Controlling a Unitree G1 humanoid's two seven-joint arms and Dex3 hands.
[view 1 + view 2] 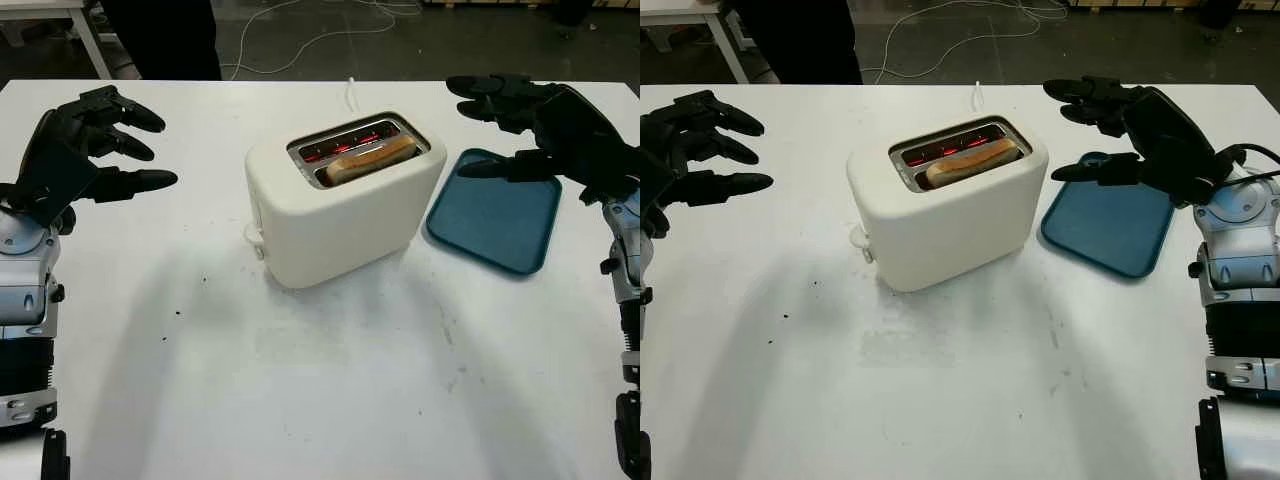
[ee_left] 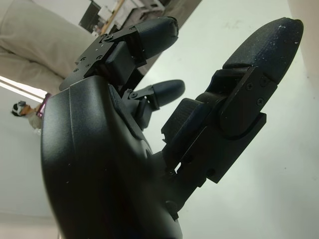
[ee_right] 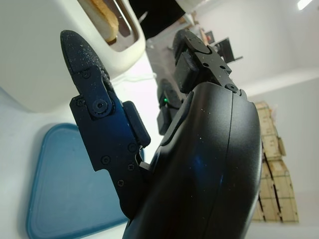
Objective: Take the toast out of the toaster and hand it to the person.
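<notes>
A cream toaster stands mid-table, and a slice of toast sticks up from its nearer slot. The farther slot glows red inside. My right hand is open in the air to the right of the toaster, over the blue tray. At the table's left side my left hand is open, well apart from the toaster. The right wrist view catches the toast in the toaster beyond my fingers. A person in dark clothing stands behind the far edge of the table.
The white table runs wide in front of the toaster. A white cord leads from the toaster's back towards the far edge. Cables lie on the dark floor behind, and a white table leg stands at the far left.
</notes>
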